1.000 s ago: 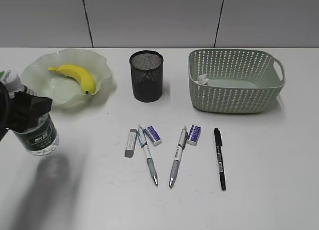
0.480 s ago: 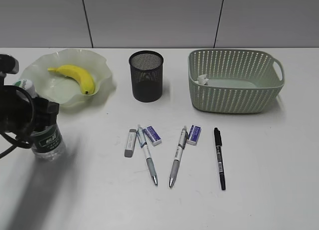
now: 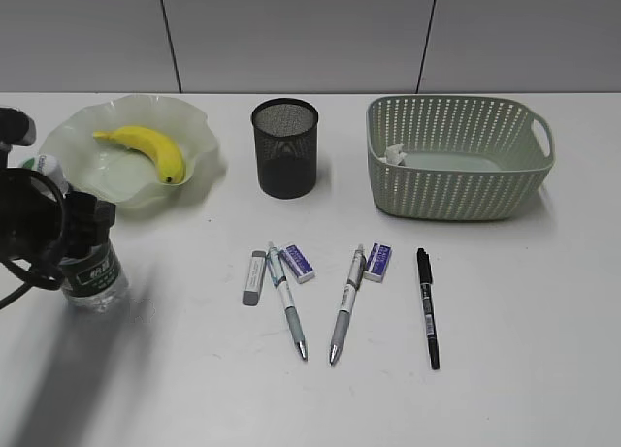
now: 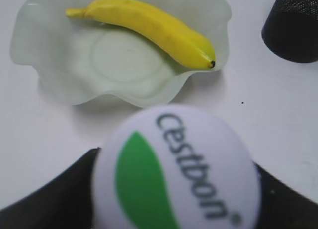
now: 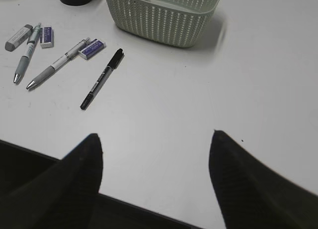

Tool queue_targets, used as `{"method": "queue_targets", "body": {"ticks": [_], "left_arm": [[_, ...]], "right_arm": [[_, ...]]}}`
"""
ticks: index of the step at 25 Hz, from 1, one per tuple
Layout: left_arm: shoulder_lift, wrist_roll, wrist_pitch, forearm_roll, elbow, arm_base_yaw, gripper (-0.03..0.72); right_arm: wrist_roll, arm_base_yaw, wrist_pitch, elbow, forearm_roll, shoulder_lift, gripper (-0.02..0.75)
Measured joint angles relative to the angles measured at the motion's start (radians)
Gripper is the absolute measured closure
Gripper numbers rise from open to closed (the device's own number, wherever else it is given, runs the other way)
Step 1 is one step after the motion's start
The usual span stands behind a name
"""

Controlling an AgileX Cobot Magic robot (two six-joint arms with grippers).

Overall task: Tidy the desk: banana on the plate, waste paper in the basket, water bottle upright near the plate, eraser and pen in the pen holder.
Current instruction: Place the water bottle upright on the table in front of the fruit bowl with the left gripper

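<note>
Left fingers (image 4: 174,189) either side of upright water bottle (image 3: 93,272), grip unclear; right fingers (image 5: 154,164) parted, empty.

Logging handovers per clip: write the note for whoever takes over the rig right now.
Left gripper: around the upright water bottle, beside the plate; grip or release unclear.
Right gripper: open, empty, above bare desk.
Done: banana on plate; waste paper in basket.
Left: pens and erasers into pen holder.
</note>
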Motion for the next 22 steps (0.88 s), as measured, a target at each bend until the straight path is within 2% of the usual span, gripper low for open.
{"method": "queue_targets", "body": {"ticks": [11,22], "left_arm": [[-0.123,0.000,0.054,-0.002,0.002,0.000,0.121],[-0.480,0.000,0.236,0.028,0.002,0.000,0.121]], "right_arm": [[0.000,0.000,0.000,0.000,0.000,0.000,0.209],[0.000,0.000,-0.001,0.000,0.000,0.000,0.209]]}}
